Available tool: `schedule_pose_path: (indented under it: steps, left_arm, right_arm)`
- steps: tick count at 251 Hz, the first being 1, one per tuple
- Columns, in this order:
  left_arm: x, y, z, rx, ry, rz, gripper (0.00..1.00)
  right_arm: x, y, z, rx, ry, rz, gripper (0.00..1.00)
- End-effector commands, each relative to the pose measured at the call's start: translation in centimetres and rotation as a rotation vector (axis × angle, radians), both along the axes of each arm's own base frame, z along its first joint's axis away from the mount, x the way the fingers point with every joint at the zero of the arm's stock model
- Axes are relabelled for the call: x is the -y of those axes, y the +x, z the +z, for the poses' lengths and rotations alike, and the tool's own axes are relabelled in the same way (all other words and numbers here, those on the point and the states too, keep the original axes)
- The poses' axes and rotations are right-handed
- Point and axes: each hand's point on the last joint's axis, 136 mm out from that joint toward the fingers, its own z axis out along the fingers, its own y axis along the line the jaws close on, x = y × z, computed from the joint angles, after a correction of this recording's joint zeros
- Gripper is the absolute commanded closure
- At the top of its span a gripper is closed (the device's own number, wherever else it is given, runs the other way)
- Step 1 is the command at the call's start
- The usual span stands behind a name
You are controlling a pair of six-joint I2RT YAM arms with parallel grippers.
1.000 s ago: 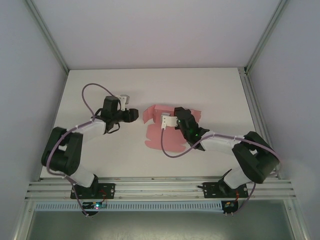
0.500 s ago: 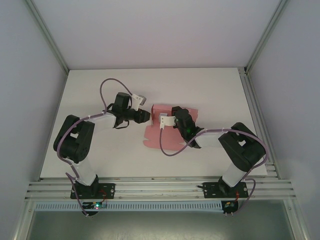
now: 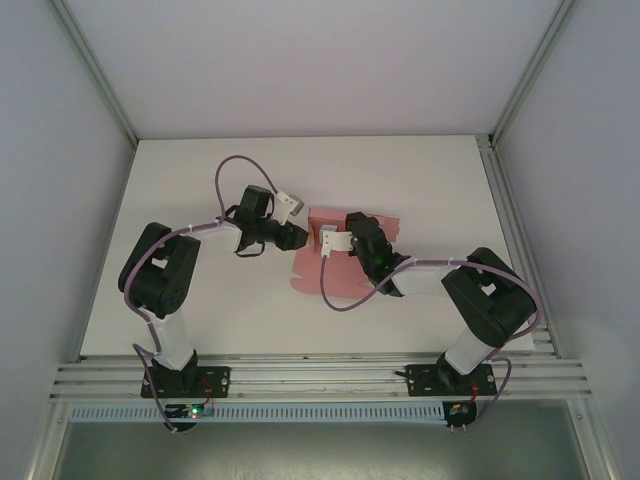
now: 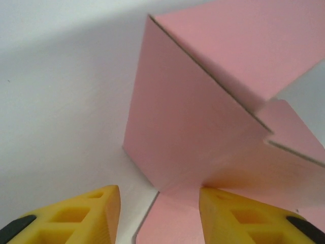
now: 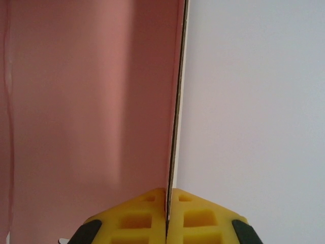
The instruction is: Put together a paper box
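Observation:
The pink paper box [image 3: 335,275] lies partly folded on the white table [image 3: 200,180], mid-centre. My right gripper [image 3: 352,222] sits over its far side, shut on the thin edge of an upright pink panel [image 5: 91,101]; the yellow fingertips [image 5: 147,208] pinch the card edge between them at my right gripper [image 5: 166,195]. My left gripper [image 3: 300,238] is at the sheet's far left corner. In the left wrist view a raised pink wall [image 4: 188,127] stands close ahead. My left gripper [image 4: 158,198] is open, with nothing between the jaws.
Grey enclosure walls [image 3: 60,150] ring the table on three sides, with an aluminium rail [image 3: 320,375] along the near edge. Bare white tabletop lies to the left, right and far side of the sheet. Purple cables [image 3: 235,175] loop above both wrists.
My left arm has swung right and its gripper has reached the sheet's left corner. The right gripper keeps its grip on the panel and has barely shifted.

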Motion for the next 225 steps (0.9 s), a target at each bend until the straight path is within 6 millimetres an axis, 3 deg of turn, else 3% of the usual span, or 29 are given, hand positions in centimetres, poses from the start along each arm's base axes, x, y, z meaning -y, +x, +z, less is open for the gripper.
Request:
schedule_pose_path:
  steps: [1, 38, 81, 128, 172, 225]
  left_arm:
    - [1.4, -3.8, -0.4, -0.033, -0.018, -0.127, 0.52]
    - [1.4, -2.7, -0.7, -0.017, 0.001, -0.103, 0.51]
    - [2.6, -0.9, 1.0, 0.025, -0.052, -0.109, 0.52]
    - [2.0, 2.3, 1.5, 0.082, -0.006, 0.014, 0.51]
    - [2.6, 3.9, 1.4, 0.096, -0.023, 0.067, 0.5]
    - [2.6, 5.9, 2.8, 0.224, 0.013, 0.179, 0.51]
  right_arm:
    - [-0.5, -1.7, -2.5, -0.09, -0.046, 0.044, 1.0]
    - [-0.6, -1.9, -2.5, -0.107, -0.04, 0.048, 1.0]
    - [-0.7, -2.1, -2.9, -0.131, -0.052, 0.05, 1.0]
    - [-1.4, -3.0, -3.3, -0.183, -0.04, 0.076, 1.0]
    - [-2.0, -3.6, -4.4, -0.228, -0.07, 0.096, 1.0]
    - [-2.3, -4.2, -5.4, -0.302, -0.077, 0.105, 1.0]
